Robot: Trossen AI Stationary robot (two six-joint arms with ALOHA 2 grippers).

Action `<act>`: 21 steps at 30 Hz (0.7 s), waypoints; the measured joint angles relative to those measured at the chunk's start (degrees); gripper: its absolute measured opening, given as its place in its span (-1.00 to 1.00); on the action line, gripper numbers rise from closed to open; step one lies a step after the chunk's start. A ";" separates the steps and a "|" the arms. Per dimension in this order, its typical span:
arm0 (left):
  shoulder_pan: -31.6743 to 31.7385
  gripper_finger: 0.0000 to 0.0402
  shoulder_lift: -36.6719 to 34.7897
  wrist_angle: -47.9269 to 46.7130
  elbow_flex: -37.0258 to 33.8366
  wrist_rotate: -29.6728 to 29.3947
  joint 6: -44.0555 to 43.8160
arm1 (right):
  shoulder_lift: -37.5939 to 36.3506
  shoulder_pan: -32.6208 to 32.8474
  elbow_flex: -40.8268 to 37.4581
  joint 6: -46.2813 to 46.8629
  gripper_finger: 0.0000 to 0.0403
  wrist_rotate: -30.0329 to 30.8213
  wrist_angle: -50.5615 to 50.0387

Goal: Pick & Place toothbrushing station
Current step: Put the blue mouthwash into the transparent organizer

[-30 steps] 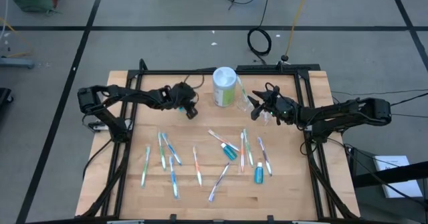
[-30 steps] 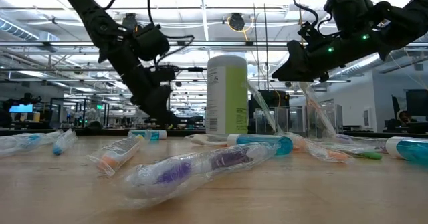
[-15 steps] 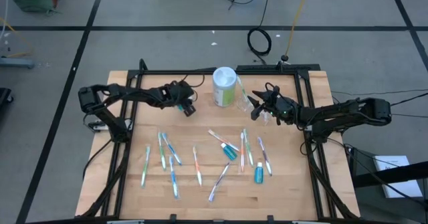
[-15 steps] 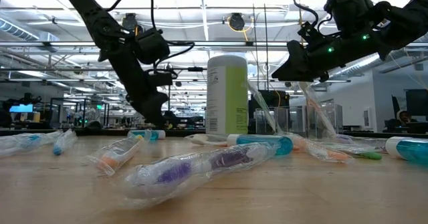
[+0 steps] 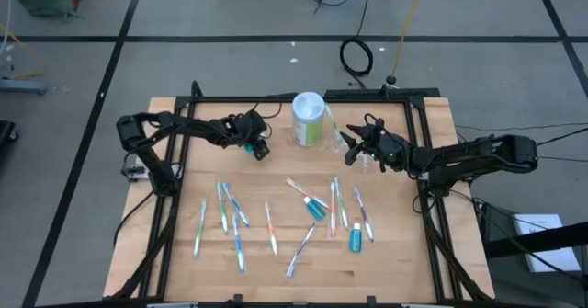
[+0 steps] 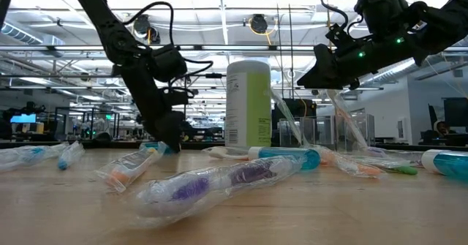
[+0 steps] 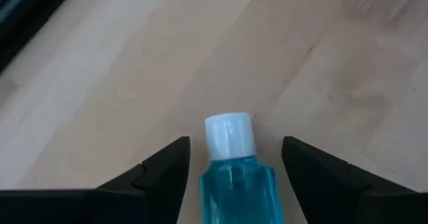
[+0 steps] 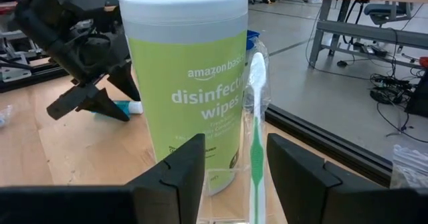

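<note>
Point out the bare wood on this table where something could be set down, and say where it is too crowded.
Free: the table strip along its right edge, the near edge below the toothbrushes, and the far left corner behind the left gripper. Crowded: the middle band of toothbrushes and mouthwash bottles, and around the wipes canister, where the right gripper hangs.

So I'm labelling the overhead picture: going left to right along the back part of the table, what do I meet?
Left end effector over a mouthwash bottle → green wipes canister → green toothbrush leaning beside the canister → right end effector.
</note>
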 joint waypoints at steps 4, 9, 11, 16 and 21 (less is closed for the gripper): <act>-0.41 0.03 1.09 1.10 0.15 -1.47 -1.19 | 0.00 0.00 0.00 0.00 -0.23 0.00 0.01; -0.57 -0.28 1.21 2.25 0.04 0.75 -1.79 | 0.01 0.00 0.00 0.00 -0.23 0.00 0.05; -0.72 -0.38 1.34 3.53 0.00 1.06 -1.54 | 0.01 0.00 0.00 0.00 -0.23 0.00 0.52; -1.27 -0.50 1.43 5.46 -0.09 1.07 -1.74 | 0.00 0.00 0.00 0.32 -0.23 0.00 0.53; -2.84 -0.52 1.04 6.22 -0.09 1.49 -3.43 | 0.00 0.02 0.00 0.58 -0.23 -0.02 0.54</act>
